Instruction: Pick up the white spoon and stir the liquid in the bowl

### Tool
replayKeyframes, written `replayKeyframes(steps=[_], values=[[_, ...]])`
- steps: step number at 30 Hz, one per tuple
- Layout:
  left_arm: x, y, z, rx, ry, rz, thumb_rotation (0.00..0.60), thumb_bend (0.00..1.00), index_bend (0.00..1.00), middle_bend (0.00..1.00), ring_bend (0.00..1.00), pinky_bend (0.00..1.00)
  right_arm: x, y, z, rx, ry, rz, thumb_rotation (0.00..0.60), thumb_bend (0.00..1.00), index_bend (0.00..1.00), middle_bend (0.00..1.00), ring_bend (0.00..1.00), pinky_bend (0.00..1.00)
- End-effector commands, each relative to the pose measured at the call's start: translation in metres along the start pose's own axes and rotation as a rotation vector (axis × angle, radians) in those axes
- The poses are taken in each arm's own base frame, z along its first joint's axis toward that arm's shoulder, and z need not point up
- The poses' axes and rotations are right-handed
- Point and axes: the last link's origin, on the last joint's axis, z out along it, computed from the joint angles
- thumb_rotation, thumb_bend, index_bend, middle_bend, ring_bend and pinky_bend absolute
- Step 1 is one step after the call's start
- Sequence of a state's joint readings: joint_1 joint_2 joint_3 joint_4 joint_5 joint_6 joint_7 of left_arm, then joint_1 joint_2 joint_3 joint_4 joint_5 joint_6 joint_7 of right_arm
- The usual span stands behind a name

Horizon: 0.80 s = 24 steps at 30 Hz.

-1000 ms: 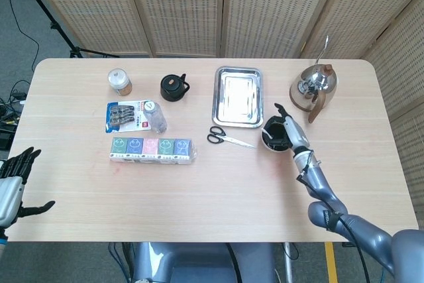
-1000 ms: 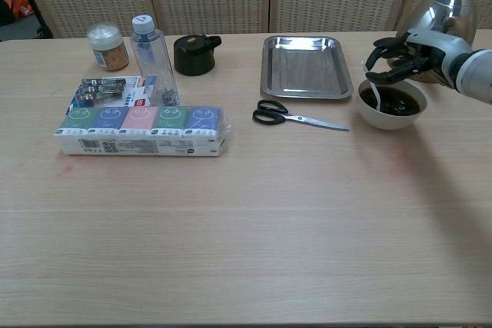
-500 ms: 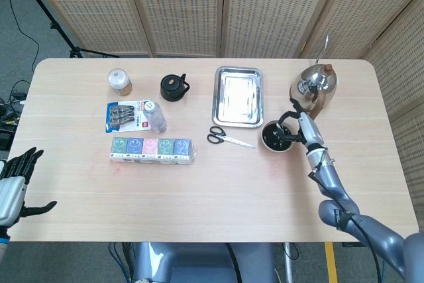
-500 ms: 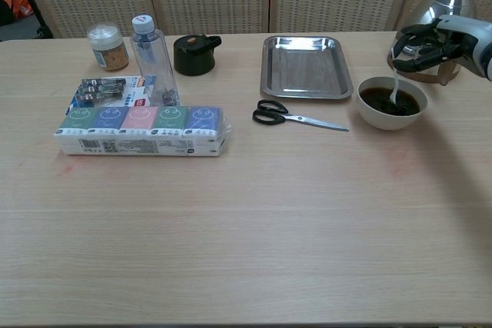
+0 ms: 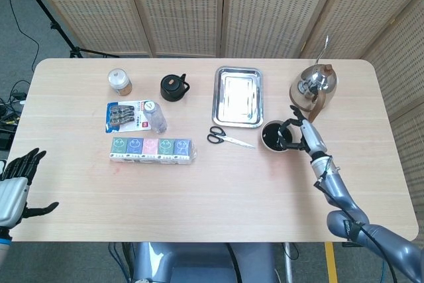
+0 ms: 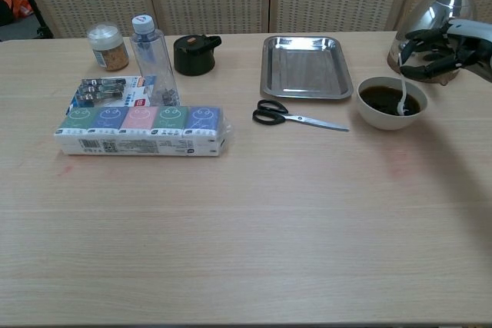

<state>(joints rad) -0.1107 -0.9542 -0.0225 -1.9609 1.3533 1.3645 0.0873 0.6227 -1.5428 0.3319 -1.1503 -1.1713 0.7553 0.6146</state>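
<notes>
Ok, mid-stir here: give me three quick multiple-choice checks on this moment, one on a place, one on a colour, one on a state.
1. Where do the scissors lie?
A. in front of the steel tray
B. inside the bowl
C. on the tissue packs

2. What colour is the liquid in the bowl?
A. clear
B. white
C. dark brown

3. What is the right hand doing?
A. resting flat on the table
B. holding the white spoon with its tip in the liquid
C. gripping the kettle handle

Answers:
1 A, they lie on the table just front of the tray.
2 C, the chest view shows it dark.
3 B, the spoon hangs from the fingers into the bowl.
</notes>
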Motion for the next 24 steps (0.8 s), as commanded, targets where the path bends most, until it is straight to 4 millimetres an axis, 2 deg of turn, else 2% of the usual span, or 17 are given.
replayKeyframes(steps=[1, 11, 19, 24], values=[[0.001, -0.001, 0.0, -0.001, 0.0, 0.0, 0.6, 0.0, 0.0, 0.0, 0.0, 0.0, -0.01, -0.006, 0.007, 0.003, -0.009, 0.004, 0.6, 0.57, 0.58, 0.0, 0.0, 0.0], [0.003, -0.003, 0.0, 0.006, 0.006, -0.009, 0.6, 0.0, 0.0, 0.0, 0.0, 0.0, -0.021, -0.009, 0.028, -0.022, 0.016, 0.033, 0.6, 0.57, 0.58, 0.0, 0.0, 0.0], [0.003, -0.004, 0.001, 0.009, 0.004, -0.007, 0.6, 0.0, 0.0, 0.0, 0.0, 0.0, 0.0, -0.007, 0.026, -0.01, 0.061, 0.013, 0.6, 0.57, 0.58, 0.0, 0.0, 0.0], [0.001, -0.002, 0.001, 0.007, 0.001, -0.004, 0.6, 0.0, 0.0, 0.0, 0.0, 0.0, 0.013, 0.003, 0.012, -0.008, 0.063, -0.038, 0.6, 0.57, 0.58, 0.0, 0.0, 0.0]])
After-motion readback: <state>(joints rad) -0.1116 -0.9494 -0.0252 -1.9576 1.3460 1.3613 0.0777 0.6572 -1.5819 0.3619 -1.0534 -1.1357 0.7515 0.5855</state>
